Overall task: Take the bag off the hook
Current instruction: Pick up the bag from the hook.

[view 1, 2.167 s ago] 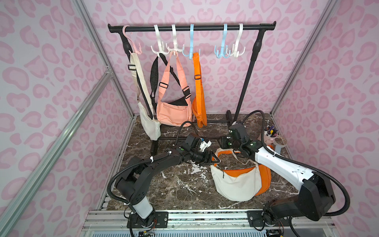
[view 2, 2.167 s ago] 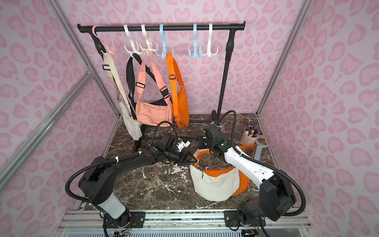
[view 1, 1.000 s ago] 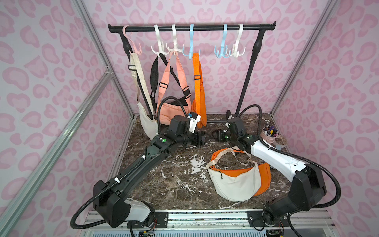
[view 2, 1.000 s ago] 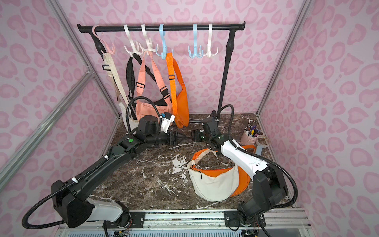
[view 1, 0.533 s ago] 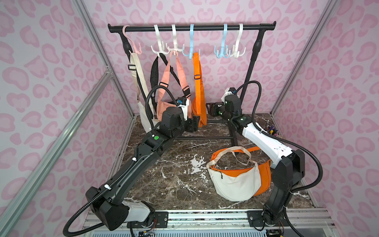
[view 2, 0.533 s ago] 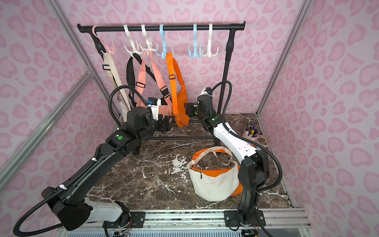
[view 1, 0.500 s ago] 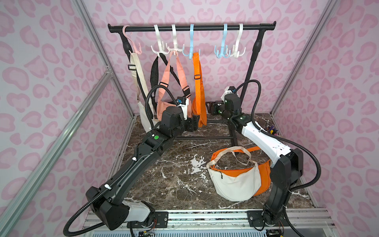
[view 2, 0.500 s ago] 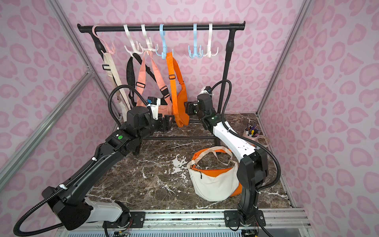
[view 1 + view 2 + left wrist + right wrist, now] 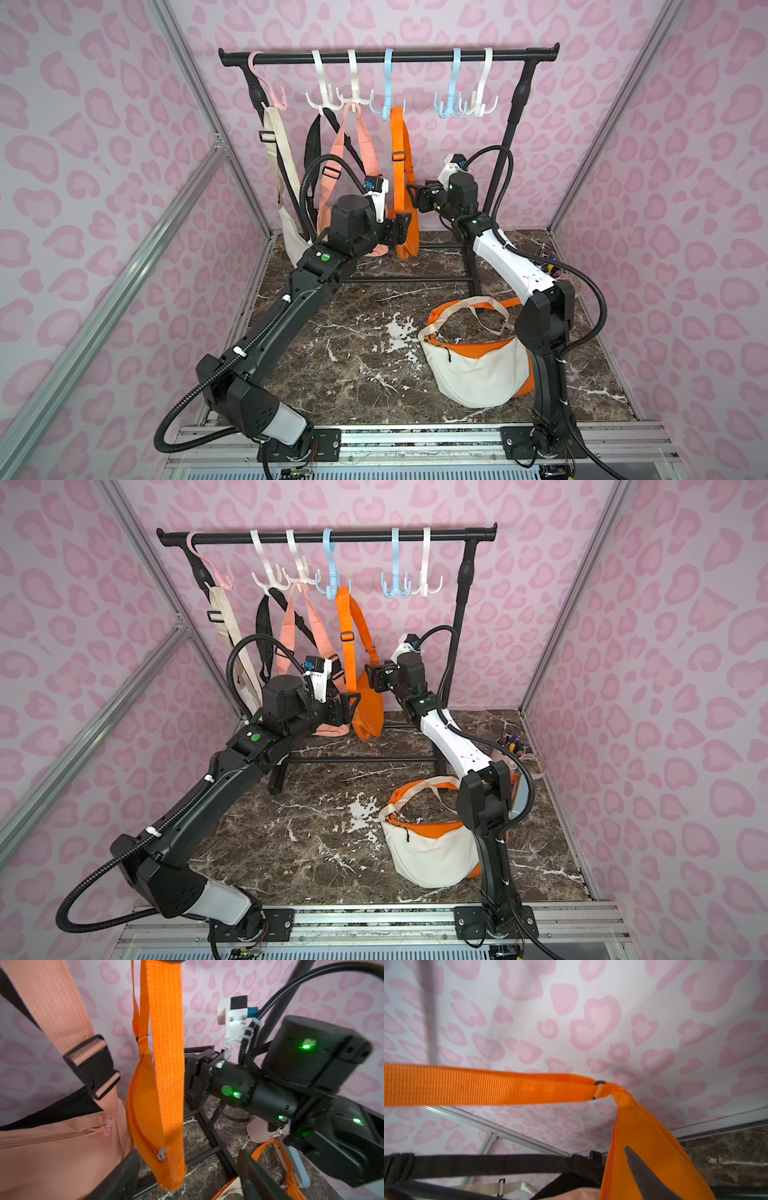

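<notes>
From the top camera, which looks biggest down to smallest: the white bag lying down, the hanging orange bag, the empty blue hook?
1. white bag (nearer the camera, so unsure)
2. orange bag, partly hidden
3. blue hook

Dark marble tabletop (image 9: 332, 374): cream-orange bag (image 9: 473, 374), rack base (image 9: 407, 280), pen cup (image 9: 510, 748).

Both top views look down from up front over the whole scene. My wrist cams sit close, sharing the orange bag (image 9: 143, 1109)
</notes>
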Controlling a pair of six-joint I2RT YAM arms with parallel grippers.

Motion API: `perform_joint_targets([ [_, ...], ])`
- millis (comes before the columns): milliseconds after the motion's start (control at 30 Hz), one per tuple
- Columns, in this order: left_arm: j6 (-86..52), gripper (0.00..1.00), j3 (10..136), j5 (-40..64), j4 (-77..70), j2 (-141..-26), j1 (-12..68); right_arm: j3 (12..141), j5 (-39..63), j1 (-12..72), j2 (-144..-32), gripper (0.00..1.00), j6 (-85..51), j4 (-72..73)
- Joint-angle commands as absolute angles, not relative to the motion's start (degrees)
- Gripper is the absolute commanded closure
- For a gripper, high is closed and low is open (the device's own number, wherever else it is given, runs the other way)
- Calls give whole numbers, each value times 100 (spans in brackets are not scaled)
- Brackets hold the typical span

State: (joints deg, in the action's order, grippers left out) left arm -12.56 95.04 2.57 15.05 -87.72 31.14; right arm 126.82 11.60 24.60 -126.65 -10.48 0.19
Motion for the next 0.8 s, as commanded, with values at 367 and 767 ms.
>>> perform_joint_targets([
  [367, -1176, 22, 10106, 431, 1296, -9304, 3078, 14645, 1837, 2225, -14170, 32, -905, 661],
  [767, -1339, 30, 10164, 520, 1102, -9607, 2803, 14645, 2434, 2198, -14543, 34, -839, 1855],
])
